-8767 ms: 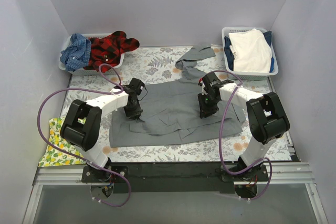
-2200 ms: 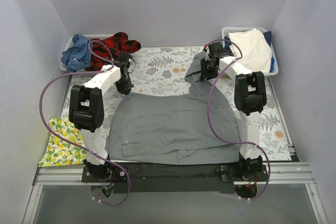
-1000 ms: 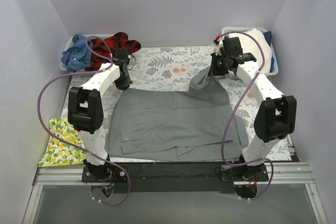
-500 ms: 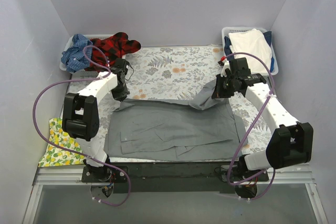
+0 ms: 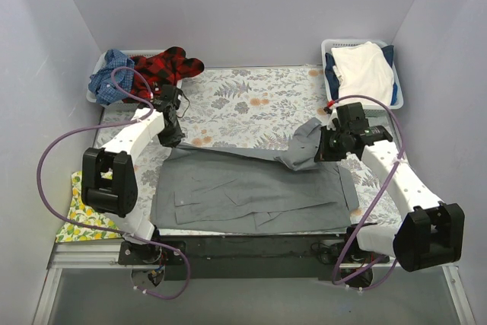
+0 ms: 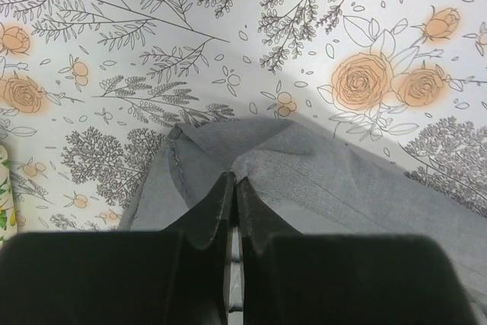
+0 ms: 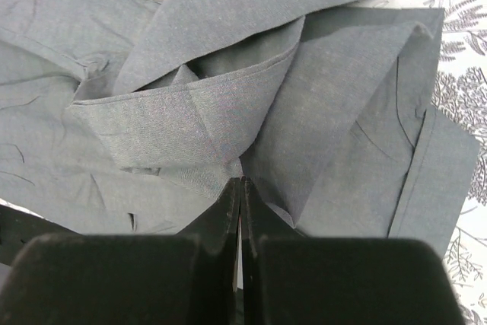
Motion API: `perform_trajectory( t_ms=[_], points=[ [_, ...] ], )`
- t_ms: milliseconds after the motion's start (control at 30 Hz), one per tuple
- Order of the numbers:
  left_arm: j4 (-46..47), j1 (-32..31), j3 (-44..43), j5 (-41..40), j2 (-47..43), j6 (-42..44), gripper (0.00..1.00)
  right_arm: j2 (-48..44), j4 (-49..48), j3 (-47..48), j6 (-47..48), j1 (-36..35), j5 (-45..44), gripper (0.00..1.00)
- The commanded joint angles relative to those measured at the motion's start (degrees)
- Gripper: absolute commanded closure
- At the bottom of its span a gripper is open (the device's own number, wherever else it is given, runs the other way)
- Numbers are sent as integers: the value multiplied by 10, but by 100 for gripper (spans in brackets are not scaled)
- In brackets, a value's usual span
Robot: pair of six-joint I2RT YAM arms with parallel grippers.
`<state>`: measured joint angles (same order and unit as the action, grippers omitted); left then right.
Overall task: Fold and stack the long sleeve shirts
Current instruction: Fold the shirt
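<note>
A large plain grey shirt (image 5: 251, 188) lies spread across the near half of the table, its far edge lifted and doubled toward me. My left gripper (image 5: 173, 141) is shut on the shirt's far left corner (image 6: 228, 150); in the left wrist view the cloth puckers at the fingertips. My right gripper (image 5: 321, 150) is shut on the far right part, where a sleeve (image 7: 198, 123) bunches and hangs below it. A red-black plaid shirt (image 5: 163, 66) and a blue checked shirt (image 5: 110, 74) lie heaped in the back-left basket.
A white basket (image 5: 396, 85) at the back right holds white and dark blue cloth. A yellow lemon-print cloth (image 5: 84, 215) lies on the table's front left corner. The fern-print cover (image 5: 251, 104) shows behind the shirt. Purple cables loop beside both arms.
Both grippers have gripped the grey shirt's far edge and lifted it. The shirt now lies shorter, folding over itself.
</note>
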<state>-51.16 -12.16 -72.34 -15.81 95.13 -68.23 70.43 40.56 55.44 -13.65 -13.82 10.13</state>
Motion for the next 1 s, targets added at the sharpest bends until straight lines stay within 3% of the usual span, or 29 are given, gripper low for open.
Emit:
perform_trajectory(
  t_ms=[0, 533, 667, 733, 800, 967],
  points=[
    [-23, 4, -11, 5, -49, -2, 100, -23, 9, -17, -20, 3, -27, 99],
    [-46, 3, 96, 13, -98, -33, 94, -57, 40, -59, -22, 5, -39, 99],
    [-61, 4, 104, -6, -109, -44, 75, -63, 49, -69, -19, 5, -41, 99],
    [-75, 3, 103, -29, -119, -52, 51, -66, 51, -74, -17, 5, -42, 99],
    [-81, 3, 94, -47, -130, -60, 41, -68, 56, -80, -17, 5, -44, 99],
    [-78, 3, 99, 6, -137, -67, 36, -69, 59, -89, -14, 5, -51, 99]
  ],
)
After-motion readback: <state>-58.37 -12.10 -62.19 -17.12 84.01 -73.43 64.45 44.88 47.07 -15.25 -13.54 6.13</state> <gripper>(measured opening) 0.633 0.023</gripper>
